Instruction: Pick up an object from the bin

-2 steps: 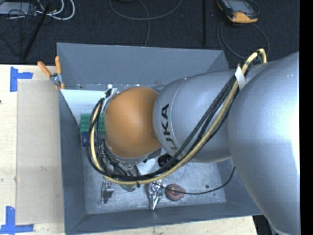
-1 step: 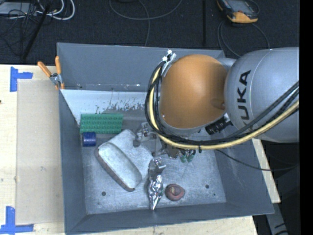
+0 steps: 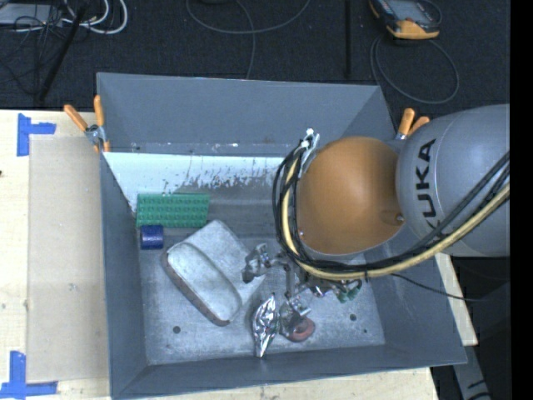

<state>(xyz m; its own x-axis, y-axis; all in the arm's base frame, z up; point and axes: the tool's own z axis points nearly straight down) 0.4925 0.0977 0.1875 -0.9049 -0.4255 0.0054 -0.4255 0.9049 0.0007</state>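
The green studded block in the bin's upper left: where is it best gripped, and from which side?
I would grip the green block across its short width, near the middle, coming straight down from above. It lies flat, long edges running left to right. Stay right of the blue piece at its lower-left corner.

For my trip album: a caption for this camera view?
Robot hand inside a grey metal bin, beside a crumpled silver foil scrap and a grey oval pad.

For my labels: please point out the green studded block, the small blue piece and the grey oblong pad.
green studded block [image 3: 172,209], camera view, middle of its studded top.
small blue piece [image 3: 151,237], camera view, its middle.
grey oblong pad [image 3: 200,277], camera view, middle of its top face.
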